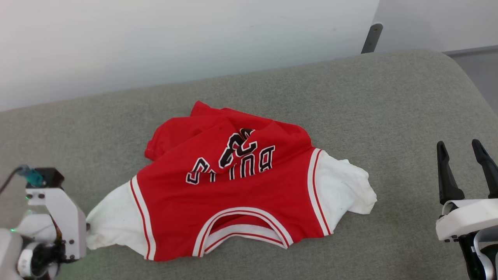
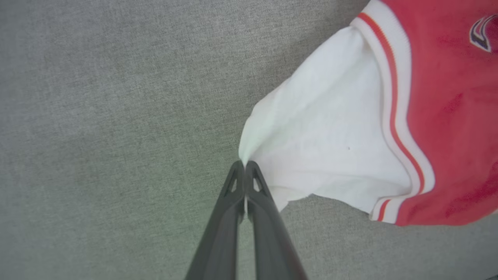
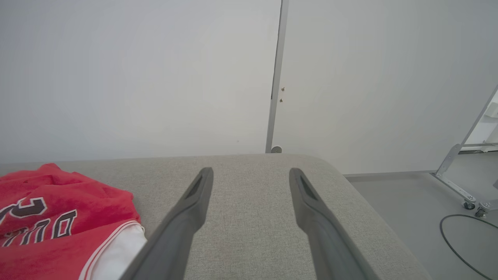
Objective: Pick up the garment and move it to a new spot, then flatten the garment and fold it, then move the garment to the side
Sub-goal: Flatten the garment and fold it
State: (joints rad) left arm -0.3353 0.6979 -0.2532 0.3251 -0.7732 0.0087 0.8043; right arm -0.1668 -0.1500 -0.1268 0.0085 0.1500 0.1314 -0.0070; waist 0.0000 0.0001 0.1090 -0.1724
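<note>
1. Garment [image 1: 233,194]: small red jersey, white short sleeves, red-white striped trim. It lies near the middle of the grey fabric-covered table [image 1: 389,97], front up, neck opening toward the robot, so the black lettering reads upside down in the head view.
2. Lower body of the jersey is rumpled and partly folded over at the far edge. Upper part lies fairly flat.
3. Left gripper [image 2: 245,163]: fingers closed together, pinching the tip of the white sleeve [image 2: 330,136] on the robot's left. The cloth is drawn to a point at the fingertips. In the head view this gripper [image 1: 87,229] sits at the lower left, at the sleeve's end.
4. Right gripper [image 1: 463,146]: fingers spread wide, holding nothing, over bare table at the lower right, well apart from the other sleeve [image 1: 346,186].
5. Right wrist view: the jersey's red edge [image 3: 58,217] lies left of the fingers [image 3: 194,210]. Pale wall [image 3: 136,77] behind the table, a cable [image 3: 459,241] on the floor at right.
</note>
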